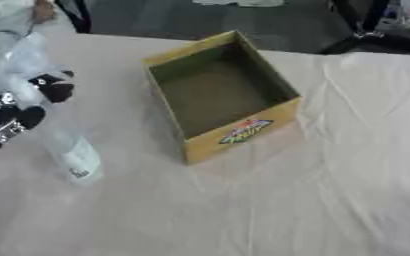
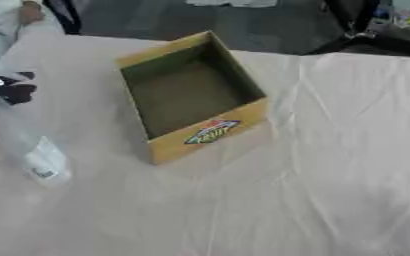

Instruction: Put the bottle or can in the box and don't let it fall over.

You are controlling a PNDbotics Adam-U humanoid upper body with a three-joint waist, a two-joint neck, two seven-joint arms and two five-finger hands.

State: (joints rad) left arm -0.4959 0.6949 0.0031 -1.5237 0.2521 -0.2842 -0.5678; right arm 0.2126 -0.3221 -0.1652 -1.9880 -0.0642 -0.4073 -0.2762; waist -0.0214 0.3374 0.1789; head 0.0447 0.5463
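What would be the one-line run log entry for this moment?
left hand: open around clear plastic bottle | bottle: on table | yellow cardboard box: empty | right hand: not in view

bottle (image 1: 68, 150) blurred, robot hand (image 1: 16, 112) cut off

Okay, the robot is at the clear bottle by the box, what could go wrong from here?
1. The clear bottle stands between the left robot hand's open fingers; set down tilted, it could topple.
2. It stands left of the open box, so its base may catch the near wall going in.
3. The box sits on a wrinkled cloth and might slide if bumped.
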